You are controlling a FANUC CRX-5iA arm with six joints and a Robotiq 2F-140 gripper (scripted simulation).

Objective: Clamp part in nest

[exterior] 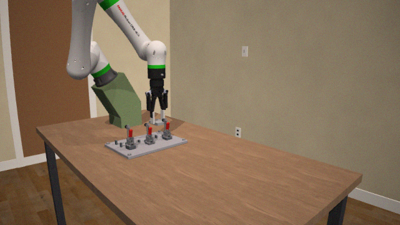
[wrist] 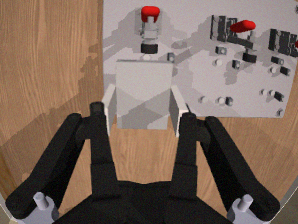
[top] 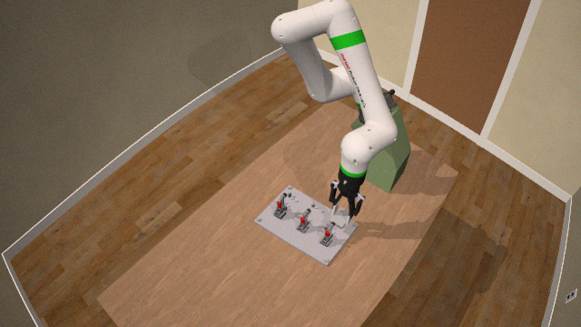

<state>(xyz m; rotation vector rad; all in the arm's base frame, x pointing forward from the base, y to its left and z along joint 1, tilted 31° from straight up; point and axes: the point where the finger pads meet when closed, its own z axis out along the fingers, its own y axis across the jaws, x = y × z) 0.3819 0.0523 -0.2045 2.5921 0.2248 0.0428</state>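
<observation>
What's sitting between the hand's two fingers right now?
The grey part: the hand is shut on its two sides, one finger at each. The wrist view shows it, held before the nearest clamp's red handle.
</observation>
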